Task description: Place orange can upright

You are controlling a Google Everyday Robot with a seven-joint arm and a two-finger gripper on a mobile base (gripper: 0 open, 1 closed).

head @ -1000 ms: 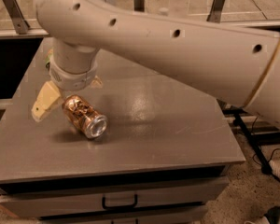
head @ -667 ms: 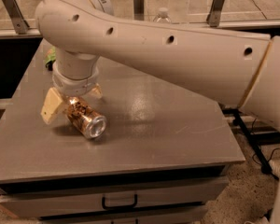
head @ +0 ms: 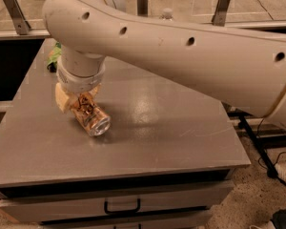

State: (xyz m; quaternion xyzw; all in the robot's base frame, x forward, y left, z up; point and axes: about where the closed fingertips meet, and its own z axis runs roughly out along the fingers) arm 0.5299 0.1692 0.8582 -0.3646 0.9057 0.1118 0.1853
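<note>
The orange can (head: pixel 88 113) lies on its side on the grey table (head: pixel 171 128), left of the middle, with its silver end (head: pixel 100 125) pointing toward the front right. My gripper (head: pixel 78 101) comes down from above onto the can's rear half. One cream finger (head: pixel 62 99) presses against the can's left side; the other finger partly shows behind the can's right side. The jaws are still closing around the can, which still rests on the table.
My big white arm (head: pixel 190 56) spans the back of the table from the right. A green object (head: pixel 53 58) lies near the far left edge. A clear bottle's cap (head: pixel 167 14) shows behind the arm. A drawer handle (head: pixel 121 206) is below the front edge.
The gripper has moved right and down onto the can, and the cream finger has closed in from the left against it. The can has barely moved.
</note>
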